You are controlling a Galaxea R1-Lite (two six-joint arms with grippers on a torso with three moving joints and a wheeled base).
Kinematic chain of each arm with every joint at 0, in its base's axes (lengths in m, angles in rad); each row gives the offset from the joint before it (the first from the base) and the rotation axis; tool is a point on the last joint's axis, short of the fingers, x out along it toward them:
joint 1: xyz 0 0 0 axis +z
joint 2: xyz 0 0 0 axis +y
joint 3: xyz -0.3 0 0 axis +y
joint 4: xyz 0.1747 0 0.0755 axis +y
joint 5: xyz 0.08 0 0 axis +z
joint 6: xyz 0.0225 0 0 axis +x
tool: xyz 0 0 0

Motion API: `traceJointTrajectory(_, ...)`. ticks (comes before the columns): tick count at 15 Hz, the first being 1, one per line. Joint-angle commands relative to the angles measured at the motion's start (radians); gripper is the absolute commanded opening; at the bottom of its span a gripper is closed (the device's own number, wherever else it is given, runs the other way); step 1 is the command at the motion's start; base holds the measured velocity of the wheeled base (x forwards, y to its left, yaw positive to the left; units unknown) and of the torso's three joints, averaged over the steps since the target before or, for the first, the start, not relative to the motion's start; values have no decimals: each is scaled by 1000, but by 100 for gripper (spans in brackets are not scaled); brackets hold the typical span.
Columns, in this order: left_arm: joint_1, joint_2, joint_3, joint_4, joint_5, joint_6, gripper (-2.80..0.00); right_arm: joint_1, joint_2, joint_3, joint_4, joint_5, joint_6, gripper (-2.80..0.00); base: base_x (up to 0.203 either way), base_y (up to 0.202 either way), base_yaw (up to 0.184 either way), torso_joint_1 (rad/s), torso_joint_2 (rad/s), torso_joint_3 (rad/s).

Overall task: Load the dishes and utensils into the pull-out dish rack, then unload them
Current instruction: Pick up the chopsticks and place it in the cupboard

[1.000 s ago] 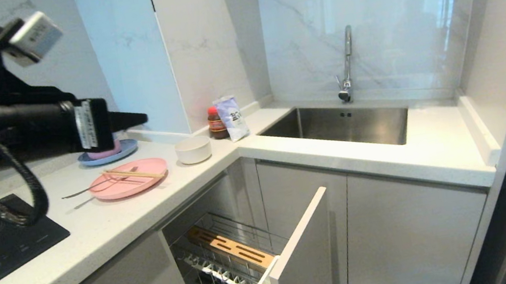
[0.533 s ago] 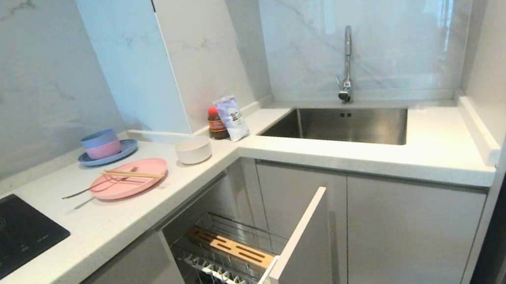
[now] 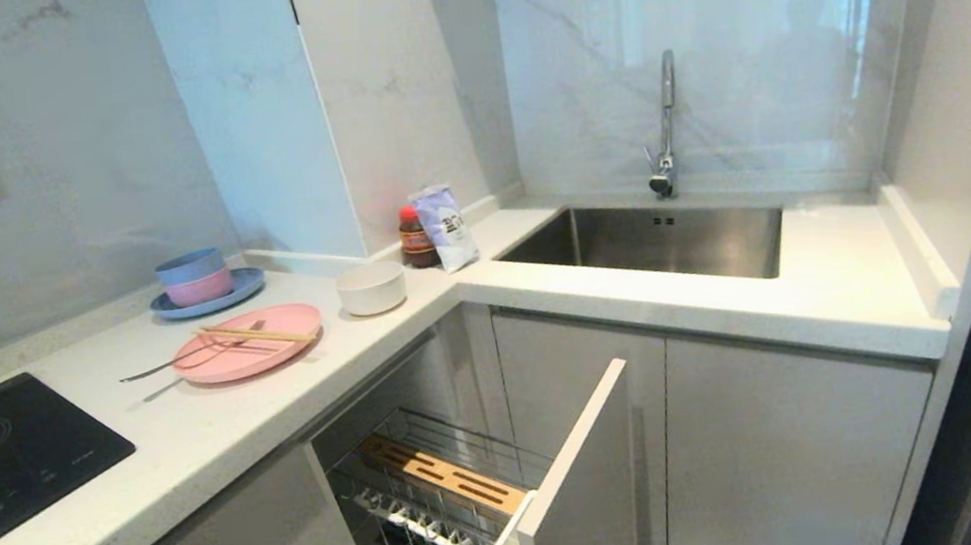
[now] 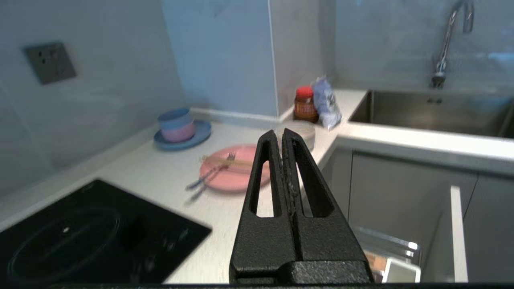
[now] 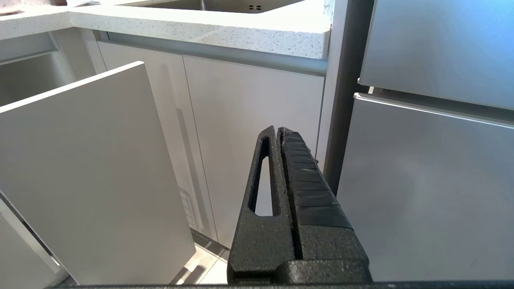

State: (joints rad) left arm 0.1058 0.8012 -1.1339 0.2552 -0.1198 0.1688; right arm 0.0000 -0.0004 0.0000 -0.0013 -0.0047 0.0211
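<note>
Pink plate (image 3: pixel 247 342) flat on the surface (image 3: pixel 186 438), chopsticks (image 3: pixel 255 333) and fork (image 3: pixel 175 360) across it | off-white bowl (image 3: pixel 371 288) beside | rack (image 3: pixel 441 497) pulled out below the surface edge | left gripper (image 4: pixel 280 136) closed, empty, above the surface | right gripper (image 5: pixel 277 132) closed, by the cabinets.

Pink plate (image 3: pixel 248 343): flat, round, lying on white tabletop, left-centre of head view. Chopsticks (image 3: pixel 255 333): light wood pair, lying side by side across plate top. Fork (image 3: pixel 175 361): slim silver, tines on plate, handle sticking out past plate's left rim over tabletop. Bowl (image 3: pixel 371 288): small, off-white, upright, just right of plate, apart from it. Pull-out dish rack (image 3: pixel 442 507): lower centre, pulled out; chrome wire basket, upright prongs, slotted wood strip, white cutlery cup at front corner, grey front panel; no dishes inside.
</note>
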Motion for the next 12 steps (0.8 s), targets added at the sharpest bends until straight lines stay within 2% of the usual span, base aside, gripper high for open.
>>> traceJointTrajectory(1, 7, -188, 169, -1, 5, -4, -280, 0, -3, 2, 0, 0, 0, -280, 0, 0, 0, 0, 0, 0)
traceJointTrajectory(6, -66, -562, 518, -2, 81, -127, -280, 0, -3, 2, 0, 0, 0, -280, 0, 0, 0, 0, 0, 0)
traceJointTrajectory(8, -93, -659, 622, -2, 90, -142, -280, 0, -3, 2, 0, 0, 0, -280, 0, 0, 0, 0, 0, 0)
traceJointTrajectory(12, -104, -800, 791, -8, 98, -158, -280, 0, -3, 2, 0, 0, 0, -280, 0, 0, 0, 0, 0, 0)
